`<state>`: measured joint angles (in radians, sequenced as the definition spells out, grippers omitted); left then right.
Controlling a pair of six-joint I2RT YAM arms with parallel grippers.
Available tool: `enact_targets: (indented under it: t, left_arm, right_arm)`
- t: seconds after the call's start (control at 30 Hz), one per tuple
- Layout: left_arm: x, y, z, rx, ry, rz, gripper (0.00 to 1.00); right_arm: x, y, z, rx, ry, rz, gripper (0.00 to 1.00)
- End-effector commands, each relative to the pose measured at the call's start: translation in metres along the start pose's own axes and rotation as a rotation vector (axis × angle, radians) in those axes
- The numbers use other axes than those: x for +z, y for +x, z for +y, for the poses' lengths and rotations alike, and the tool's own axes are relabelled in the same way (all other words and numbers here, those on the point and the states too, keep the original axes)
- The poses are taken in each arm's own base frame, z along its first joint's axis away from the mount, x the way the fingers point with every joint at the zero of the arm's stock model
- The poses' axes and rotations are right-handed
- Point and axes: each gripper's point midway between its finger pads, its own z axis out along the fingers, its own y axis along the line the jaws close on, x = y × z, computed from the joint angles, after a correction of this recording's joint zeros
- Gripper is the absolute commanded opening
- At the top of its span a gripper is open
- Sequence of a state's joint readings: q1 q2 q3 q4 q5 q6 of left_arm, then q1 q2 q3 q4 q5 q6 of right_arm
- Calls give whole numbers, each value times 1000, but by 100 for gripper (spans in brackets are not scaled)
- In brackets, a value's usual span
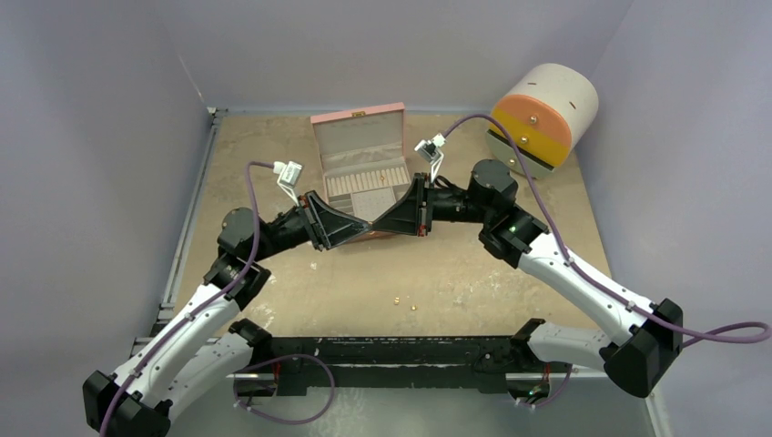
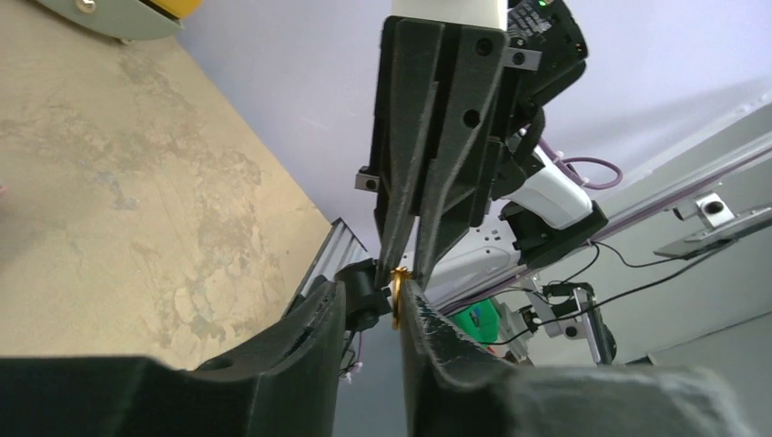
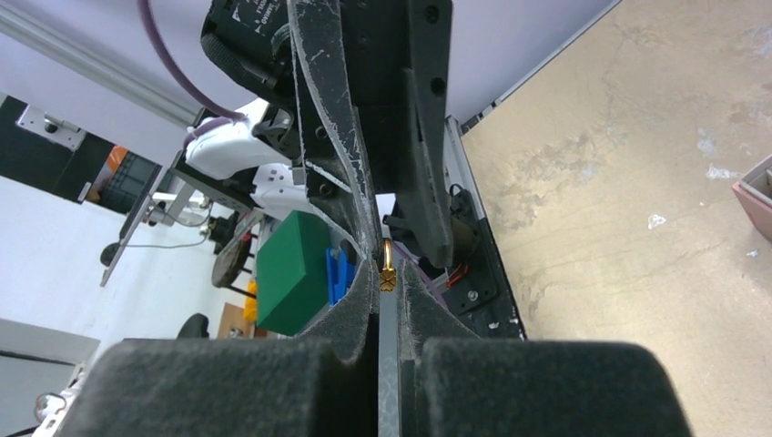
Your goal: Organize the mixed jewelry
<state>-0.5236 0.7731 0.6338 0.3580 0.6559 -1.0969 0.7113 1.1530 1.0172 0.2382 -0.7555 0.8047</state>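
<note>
ring [image 3: 387, 261] held midair by right end effector [image 3: 389, 280].

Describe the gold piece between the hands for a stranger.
Find the open pink box. Over its near edge two hands meet tip to tip; the right hand pinches the gold piece. Unlike the gold bits on the table, it is airborne.

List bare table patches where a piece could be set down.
Bare: table left of the pink box, out to the rail; and front right, between box and right arm. Crowded: left gripper and right gripper meet over the box; two gold pieces lie centre front.
</note>
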Motion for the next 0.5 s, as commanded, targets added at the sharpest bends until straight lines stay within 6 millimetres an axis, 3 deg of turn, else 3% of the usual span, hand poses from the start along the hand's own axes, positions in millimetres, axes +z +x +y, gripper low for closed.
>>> enact_targets:
  t: [0.0,0.17,0.3,0.47]
  left_arm:
    - [-2,-20,-14,90,-25,-61,37]
    - [-11,-26,5,133,-178,-80,54]
    - [-32,-39,25,185,-376,-145,59]
    - [-60,-51,33,253,-523,-222,60]
  right_arm:
    - [-3,-21,25,-64,-49,-47,0]
    - [-2,-29,14,-84,30,-64,0]
    - [1,-34,-7,-108,140,-57,0]
    - [4,-38,-48,-140,318,-26,0]
